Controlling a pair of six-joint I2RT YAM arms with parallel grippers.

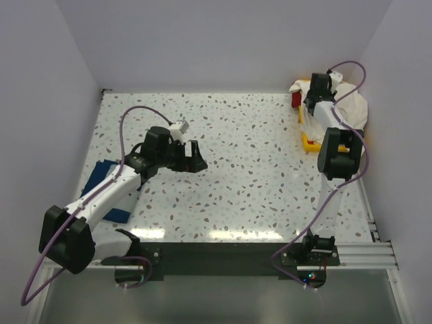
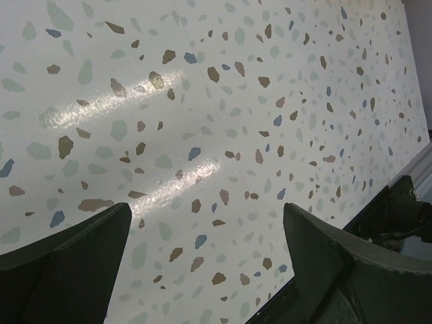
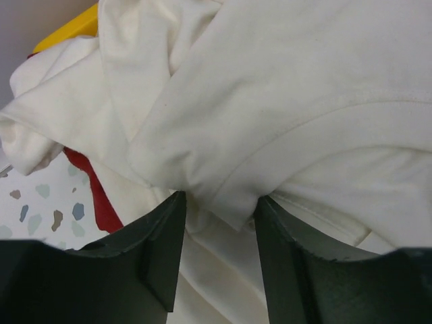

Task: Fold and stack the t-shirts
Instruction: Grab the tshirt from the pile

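Where it bunches, cream t-shirt point(image 3: 290, 101) sits within right pincer point(image 3: 219, 202).

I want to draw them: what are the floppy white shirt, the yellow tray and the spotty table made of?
Cream t-shirt: soft matte cloth, probably cotton; it creases and shows stitched seams. Yellow tray: likely smooth plastic. Speckled tabletop: hard, glossy, terrazzo-look; lights reflect off it.

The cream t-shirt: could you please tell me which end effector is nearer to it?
Right. The right end effector is at the cream t-shirt, with a fold of the cloth between its jaws. The left end effector hangs open over the table, far off to the left.
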